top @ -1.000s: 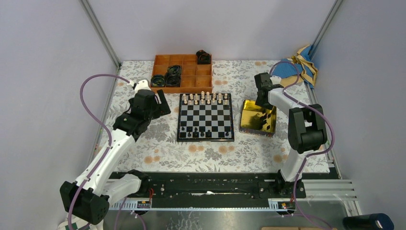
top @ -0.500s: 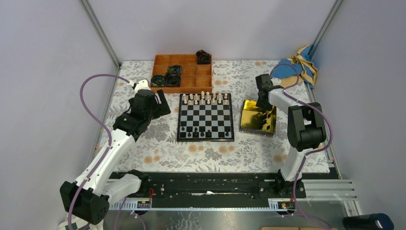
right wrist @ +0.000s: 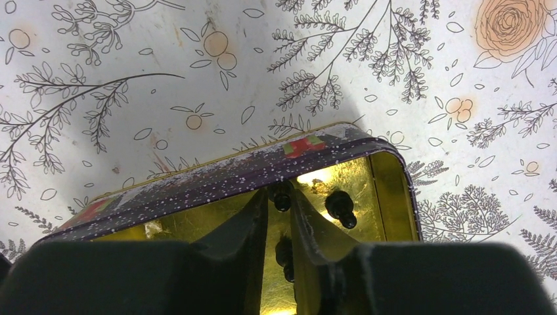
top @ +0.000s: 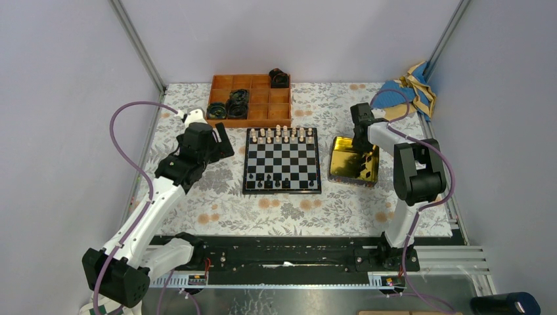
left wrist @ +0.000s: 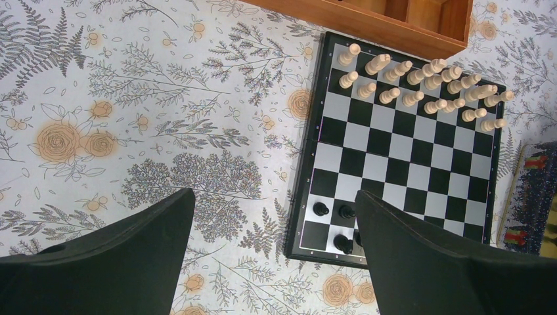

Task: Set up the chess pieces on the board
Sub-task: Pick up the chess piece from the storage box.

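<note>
The board (top: 282, 191) lies mid-table with cream chessmen (top: 279, 134) along its far rows. A few black chess pieces (top: 268, 183) stand at its near left corner, also seen in the left wrist view (left wrist: 320, 209). My left gripper (top: 223, 139) hovers left of the board, wide open and empty (left wrist: 274, 197). My right gripper (top: 360, 152) reaches down into the gold tin (top: 338, 174). Its jaws (right wrist: 279, 195) are a narrow gap apart, straddling one black chess piece (right wrist: 282, 202) at the tin's far wall. Another piece (right wrist: 341, 209) lies just to its right, and a third (right wrist: 284, 259) lies between the fingers.
An orange compartment tray (top: 259, 98) with black coiled rings (top: 236, 104) stands behind the board. A blue and tan cloth (top: 407, 92) lies in the back right corner. The tin's dark speckled wall (right wrist: 217, 177) rises just ahead of the right fingers.
The right gripper has sunk deeper into the tin and its jaws have narrowed round a black piece. The left arm has not moved.
</note>
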Controlling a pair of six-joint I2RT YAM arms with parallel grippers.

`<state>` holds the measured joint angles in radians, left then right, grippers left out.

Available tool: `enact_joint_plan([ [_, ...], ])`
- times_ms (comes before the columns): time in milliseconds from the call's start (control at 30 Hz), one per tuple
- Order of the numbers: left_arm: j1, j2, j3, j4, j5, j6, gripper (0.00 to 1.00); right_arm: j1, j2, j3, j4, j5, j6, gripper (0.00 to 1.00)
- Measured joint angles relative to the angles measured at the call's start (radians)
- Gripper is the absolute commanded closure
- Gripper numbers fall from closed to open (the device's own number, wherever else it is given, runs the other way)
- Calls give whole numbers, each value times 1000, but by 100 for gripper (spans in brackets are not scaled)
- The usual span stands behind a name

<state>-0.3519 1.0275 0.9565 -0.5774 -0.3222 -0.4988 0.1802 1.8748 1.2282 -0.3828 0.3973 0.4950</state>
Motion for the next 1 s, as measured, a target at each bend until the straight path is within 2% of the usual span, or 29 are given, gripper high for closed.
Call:
enact_joint_plan([
  [67,0,0,0,0,0,0,1,-2,0,-3,0,0,0,84],
  [433,0,0,0,0,0,0,1,-5,0,-5,1,0,2,99],
  [1000,0,0,-5,0,0,0,1,10,-76,1,-29,-69,-3,100],
])
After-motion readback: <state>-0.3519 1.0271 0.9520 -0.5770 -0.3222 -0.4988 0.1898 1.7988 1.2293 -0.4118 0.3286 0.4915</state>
